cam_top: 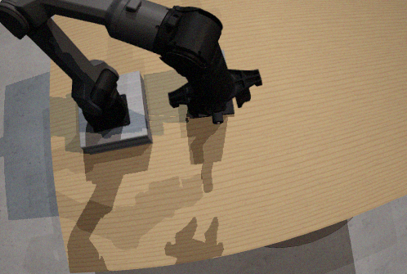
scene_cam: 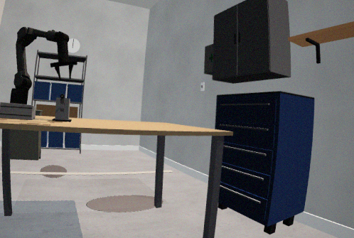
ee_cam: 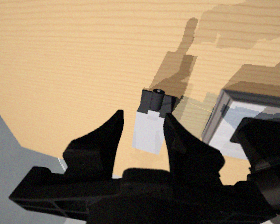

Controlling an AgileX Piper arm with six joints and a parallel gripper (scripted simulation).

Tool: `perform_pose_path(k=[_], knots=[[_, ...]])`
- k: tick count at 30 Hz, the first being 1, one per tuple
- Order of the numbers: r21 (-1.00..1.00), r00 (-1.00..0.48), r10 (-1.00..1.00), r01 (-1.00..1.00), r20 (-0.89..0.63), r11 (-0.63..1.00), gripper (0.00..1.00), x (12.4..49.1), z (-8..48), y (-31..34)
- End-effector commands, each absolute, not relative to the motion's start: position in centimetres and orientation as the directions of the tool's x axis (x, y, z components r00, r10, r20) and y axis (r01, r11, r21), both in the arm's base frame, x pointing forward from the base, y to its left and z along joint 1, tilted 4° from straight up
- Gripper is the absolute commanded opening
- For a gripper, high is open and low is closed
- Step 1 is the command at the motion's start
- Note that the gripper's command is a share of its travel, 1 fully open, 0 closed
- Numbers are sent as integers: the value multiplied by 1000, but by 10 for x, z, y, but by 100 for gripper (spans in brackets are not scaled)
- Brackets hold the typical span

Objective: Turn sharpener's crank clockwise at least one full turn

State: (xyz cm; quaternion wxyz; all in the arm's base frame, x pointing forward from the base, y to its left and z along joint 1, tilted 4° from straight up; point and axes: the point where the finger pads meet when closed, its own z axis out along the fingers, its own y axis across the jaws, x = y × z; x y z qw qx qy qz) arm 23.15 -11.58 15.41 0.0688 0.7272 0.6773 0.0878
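Note:
The sharpener point(scene_cam: 62, 109) is a small grey box standing on the wooden table, with a dark crank on one side. In the wrist view its pale body point(ee_cam: 148, 131) shows below between my fingers, with the black crank knob point(ee_cam: 156, 97) at its far end. My gripper point(scene_cam: 64, 72) hangs well above the sharpener, fingers pointing down, partly open and empty. It also shows in the wrist view point(ee_cam: 143, 117). From above, my wrist and gripper point(cam_top: 212, 91) hide most of the sharpener; only the crank knob point(cam_top: 217, 120) sticks out.
My arm's base stands on a grey block point(cam_top: 114, 111) on the table left of the sharpener. A blue drawer cabinet point(scene_cam: 263, 157) and a dark wall cabinet point(scene_cam: 249, 36) stand off to the right, away from the table.

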Motion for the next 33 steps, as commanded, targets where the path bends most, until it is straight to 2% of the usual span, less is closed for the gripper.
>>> perform_pose_path(k=[1, 5, 24, 33], knots=[[207, 93, 994, 973, 51, -102, 69, 228, 151, -116], [192, 137, 988, 970, 74, -149, 69, 213, 140, -116], [186, 136, 988, 971, 76, -148, 69, 219, 93, -113], [190, 137, 988, 971, 74, -149, 69, 220, 94, -114]])
